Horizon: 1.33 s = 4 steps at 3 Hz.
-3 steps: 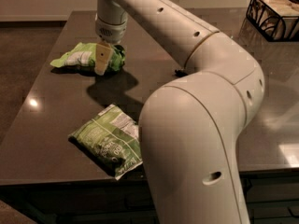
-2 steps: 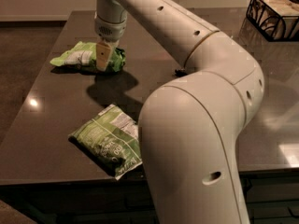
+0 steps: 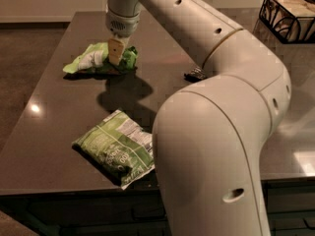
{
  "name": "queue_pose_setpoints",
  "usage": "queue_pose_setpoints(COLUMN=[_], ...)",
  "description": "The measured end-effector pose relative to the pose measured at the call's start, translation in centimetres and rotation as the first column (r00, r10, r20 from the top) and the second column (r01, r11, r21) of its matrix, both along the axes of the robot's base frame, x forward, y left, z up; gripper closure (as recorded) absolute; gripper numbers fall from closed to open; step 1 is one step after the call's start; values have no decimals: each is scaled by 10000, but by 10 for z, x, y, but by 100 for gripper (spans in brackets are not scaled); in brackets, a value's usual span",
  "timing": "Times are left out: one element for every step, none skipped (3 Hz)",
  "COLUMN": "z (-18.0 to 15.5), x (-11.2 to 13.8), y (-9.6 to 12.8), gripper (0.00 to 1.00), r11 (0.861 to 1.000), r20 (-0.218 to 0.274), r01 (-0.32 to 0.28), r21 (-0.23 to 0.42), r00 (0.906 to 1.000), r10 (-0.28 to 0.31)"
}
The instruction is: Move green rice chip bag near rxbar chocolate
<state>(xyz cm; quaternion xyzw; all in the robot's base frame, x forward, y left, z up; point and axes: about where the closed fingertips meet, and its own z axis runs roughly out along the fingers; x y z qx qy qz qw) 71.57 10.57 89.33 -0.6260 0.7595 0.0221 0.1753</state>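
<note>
The green rice chip bag [image 3: 91, 59], light lime green and wrinkly with a white patch, is at the far left of the dark table [image 3: 59, 127]. My gripper [image 3: 116, 52] comes down from above onto the bag's right part and is shut on it, with one tan finger [image 3: 116, 49] showing. The rxbar chocolate [image 3: 195, 74], a small black bar, lies on the table to the right of the bag, partly hidden behind my arm.
A larger, flat, darker green bag with a white label [image 3: 115, 149] lies near the table's front edge. A dark wire basket [image 3: 289, 14] stands at the back right. My white arm [image 3: 221, 132] fills the right foreground.
My gripper has moved a little right and up, and the green rice chip bag has shifted right with it.
</note>
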Motion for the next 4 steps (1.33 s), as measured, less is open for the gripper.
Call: queue_pose_setpoints(z=[9, 15, 20, 22], x=[10, 22, 33, 37], y=[-32, -70, -124, -169], gripper=[100, 100, 100, 100], r11=[9991, 9950, 9831, 9691], r20=[324, 627, 863, 933], r01=[298, 760, 1573, 2268], r21=[-310, -649, -939, -969], r00=[9991, 9954, 9850, 9715], r10=[-288, -719, -1494, -2180])
